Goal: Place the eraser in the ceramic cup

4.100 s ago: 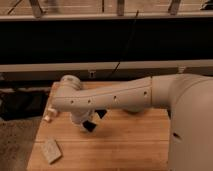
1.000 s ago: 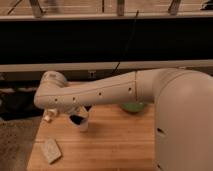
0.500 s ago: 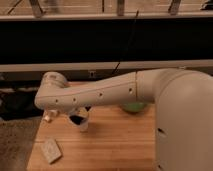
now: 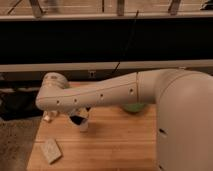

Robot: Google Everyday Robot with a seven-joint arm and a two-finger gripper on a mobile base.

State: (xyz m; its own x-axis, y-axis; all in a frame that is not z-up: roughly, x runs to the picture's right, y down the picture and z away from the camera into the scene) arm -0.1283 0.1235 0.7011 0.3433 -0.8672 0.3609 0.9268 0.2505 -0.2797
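My white arm reaches from the right across the wooden table to the left. My gripper hangs under the arm, mostly hidden by it, right at the rim of the small whitish ceramic cup. A dark shape shows at the cup's mouth. I cannot tell whether it is the black eraser or part of the gripper.
A pale beige textured block lies near the table's front left corner. A green bowl peeks out behind the arm at the back. A small pale object lies at the left edge. Dark shelving runs behind the table.
Since the earliest frame the arm has swung further left and its wrist end sits higher. Over the last second nothing has visibly moved.
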